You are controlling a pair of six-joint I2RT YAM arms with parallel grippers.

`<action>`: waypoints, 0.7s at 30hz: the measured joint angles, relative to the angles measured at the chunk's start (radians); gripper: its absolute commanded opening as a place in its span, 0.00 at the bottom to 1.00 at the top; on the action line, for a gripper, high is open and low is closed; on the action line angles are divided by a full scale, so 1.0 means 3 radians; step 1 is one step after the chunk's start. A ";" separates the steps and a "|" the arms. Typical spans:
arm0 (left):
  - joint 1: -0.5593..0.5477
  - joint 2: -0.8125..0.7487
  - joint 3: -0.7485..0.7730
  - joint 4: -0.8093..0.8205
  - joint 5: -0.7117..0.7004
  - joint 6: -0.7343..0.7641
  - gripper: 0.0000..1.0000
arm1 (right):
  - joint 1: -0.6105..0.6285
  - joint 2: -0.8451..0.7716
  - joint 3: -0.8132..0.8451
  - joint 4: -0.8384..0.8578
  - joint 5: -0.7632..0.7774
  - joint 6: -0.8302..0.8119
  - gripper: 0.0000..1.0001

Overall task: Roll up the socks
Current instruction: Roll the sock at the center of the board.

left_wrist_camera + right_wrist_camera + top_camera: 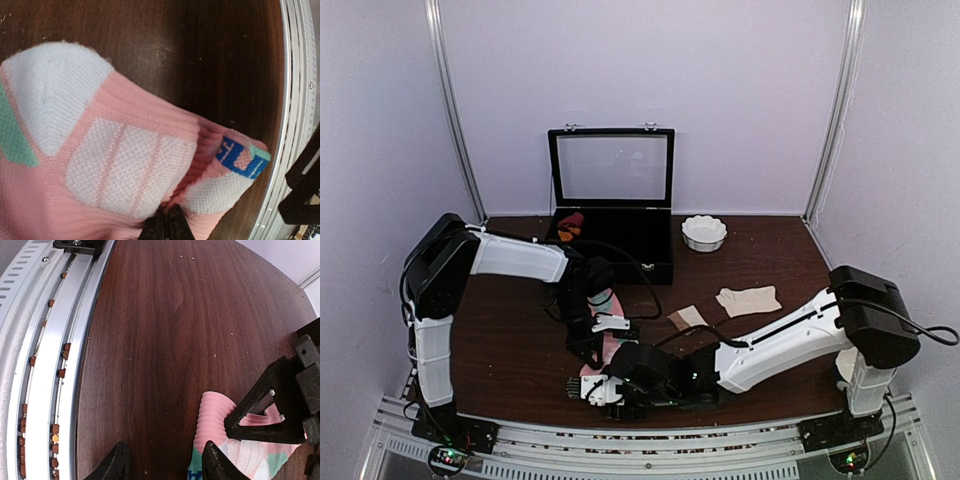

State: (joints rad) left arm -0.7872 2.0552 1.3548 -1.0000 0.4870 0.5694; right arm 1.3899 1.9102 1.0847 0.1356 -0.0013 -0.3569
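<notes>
Knitted fabric, several socks in all: the pink sock (125, 165), patched white and mint, lies at the near edge of the dark wooden surface (510, 340) with its cuff folded over. The short cream sock (748, 299) lies flat, well apart to the right. Two grippers meet at the pink sock: the left gripper (162, 227) is pinched closed on its fabric, and the right gripper (165, 463) stands wide beside its ribbed edge. One black case (620, 250), lid up, holds one red-orange bundle (570, 224), with one white bowl (704, 232) beside it. From above, the arms cover most of the pink sock, and its blue cuff lettering (240, 157) is unreadable.
</notes>
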 measured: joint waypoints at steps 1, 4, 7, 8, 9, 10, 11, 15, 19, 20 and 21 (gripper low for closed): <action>0.0000 0.0000 0.0000 -0.0003 0.0001 0.0000 0.08 | -0.0010 0.0043 0.0022 0.0000 -0.0008 -0.0015 0.50; 0.0000 0.0001 0.0000 -0.0008 0.0001 0.0000 0.07 | -0.0067 0.0142 0.0043 0.0013 -0.0017 -0.0048 0.50; 0.0000 0.0003 0.0000 -0.0008 0.0000 0.0000 0.08 | -0.0130 0.0203 0.0048 0.0013 -0.0013 -0.0076 0.49; 0.0000 0.0003 0.0001 -0.0009 0.0000 0.0000 0.08 | -0.0154 0.0221 0.0061 0.0017 -0.0010 -0.0111 0.48; 0.0000 0.0003 0.0000 -0.0009 0.0000 0.0000 0.08 | -0.0154 0.0221 0.0062 0.0018 -0.0009 -0.0112 0.48; 0.0000 0.0003 0.0001 -0.0009 0.0000 0.0000 0.08 | -0.0155 0.0221 0.0064 0.0032 -0.0001 -0.0120 0.48; 0.0000 0.0003 0.0001 -0.0009 0.0000 0.0000 0.07 | -0.0156 0.0221 0.0064 0.0042 0.0005 -0.0123 0.47; 0.0000 0.0008 0.0005 -0.0014 0.0001 0.0000 0.08 | -0.0163 0.0223 0.0064 0.0051 0.0014 -0.0126 0.43; 0.0000 0.0014 0.0014 -0.0024 0.0000 0.0001 0.08 | -0.0179 0.0237 0.0061 0.0062 0.0014 -0.0108 0.42; 0.0000 0.0018 0.0018 -0.0028 0.0001 0.0001 0.08 | -0.0186 0.0242 0.0056 0.0070 0.0014 -0.0102 0.42; 0.0000 0.0018 0.0020 -0.0031 0.0001 0.0001 0.08 | -0.0189 0.0248 0.0045 0.0088 0.0014 -0.0094 0.42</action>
State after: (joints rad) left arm -0.7872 2.0605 1.3609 -1.0092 0.4873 0.5697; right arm 1.3331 1.9846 1.0981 0.1619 0.0029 -0.3851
